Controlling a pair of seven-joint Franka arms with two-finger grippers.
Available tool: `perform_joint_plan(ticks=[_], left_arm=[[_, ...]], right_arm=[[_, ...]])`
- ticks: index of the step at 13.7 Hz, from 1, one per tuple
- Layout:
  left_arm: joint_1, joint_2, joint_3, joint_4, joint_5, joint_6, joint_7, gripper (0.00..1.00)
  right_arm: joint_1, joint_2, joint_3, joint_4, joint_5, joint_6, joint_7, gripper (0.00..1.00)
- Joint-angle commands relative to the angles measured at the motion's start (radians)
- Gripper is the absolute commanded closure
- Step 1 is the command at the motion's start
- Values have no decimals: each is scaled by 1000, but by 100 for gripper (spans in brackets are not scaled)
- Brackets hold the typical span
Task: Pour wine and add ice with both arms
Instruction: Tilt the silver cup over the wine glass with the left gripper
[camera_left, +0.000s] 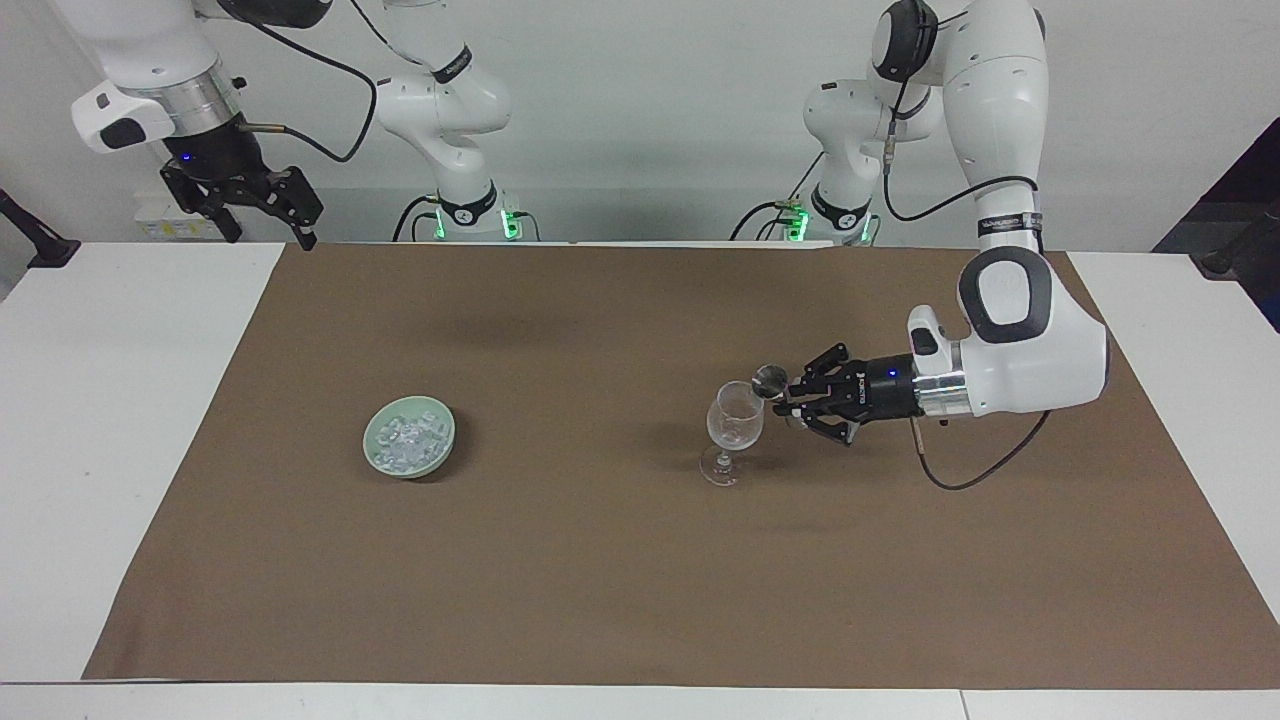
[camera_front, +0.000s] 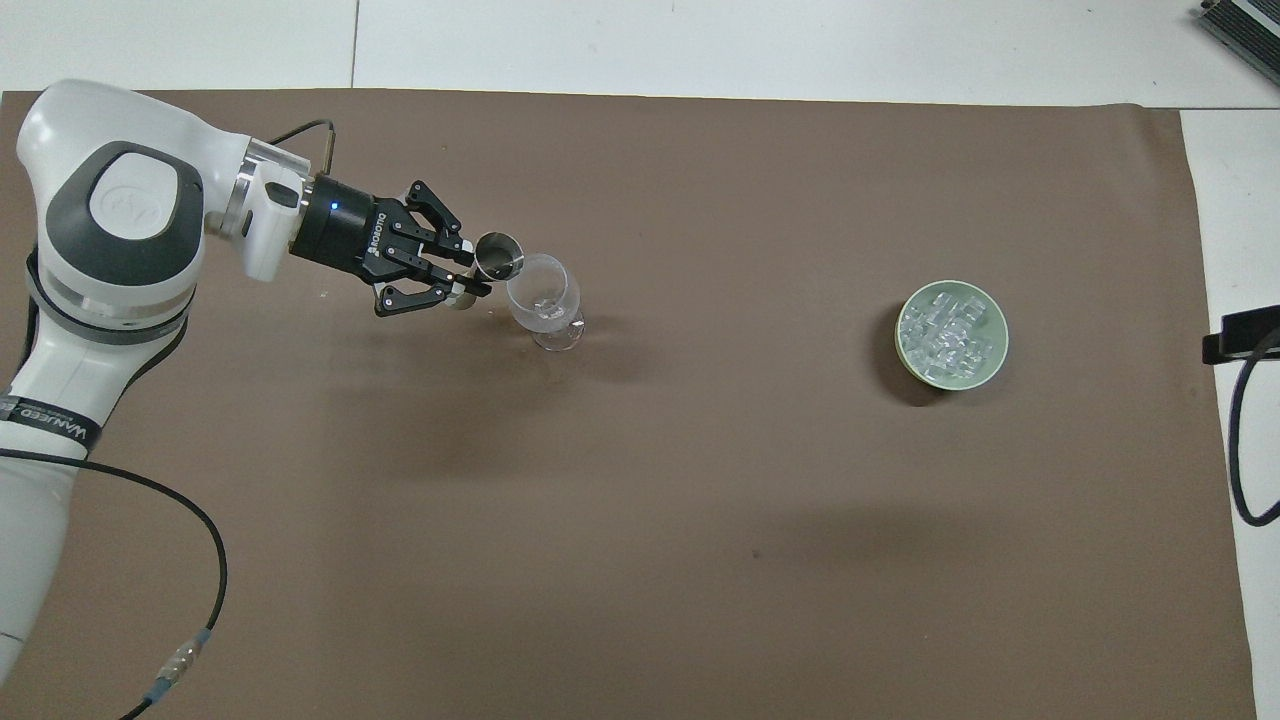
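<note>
On the table (camera_left: 120, 420) lies a mat (camera_left: 600, 580). A glass (camera_left: 733, 428) stands toward the left arm's end, a bowl (camera_left: 409, 436) well apart toward the right arm's end — ice (camera_left: 408, 440) heaped in it.

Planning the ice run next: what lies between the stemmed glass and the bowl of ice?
Nothing: the brown mat is bare between the stemmed glass and the green bowl holding the ice. The overhead view shows it best, and the facing view agrees.
</note>
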Motion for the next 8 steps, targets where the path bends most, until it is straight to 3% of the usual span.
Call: perform_joint_plan(ticks=[1, 4, 8], left_arm=[[-24, -54, 25, -37, 46, 29, -30, 100], [-38, -70, 30, -37, 77, 29, -82, 100], [-116, -88, 119, -34, 132, 40, -143, 100]], right_arm=[[-3, -16, 5, -25, -4, 25, -3, 0], [-3, -16, 5, -25, -4, 25, -2, 0], [-3, -17, 5, -27, -4, 23, -3, 0]])
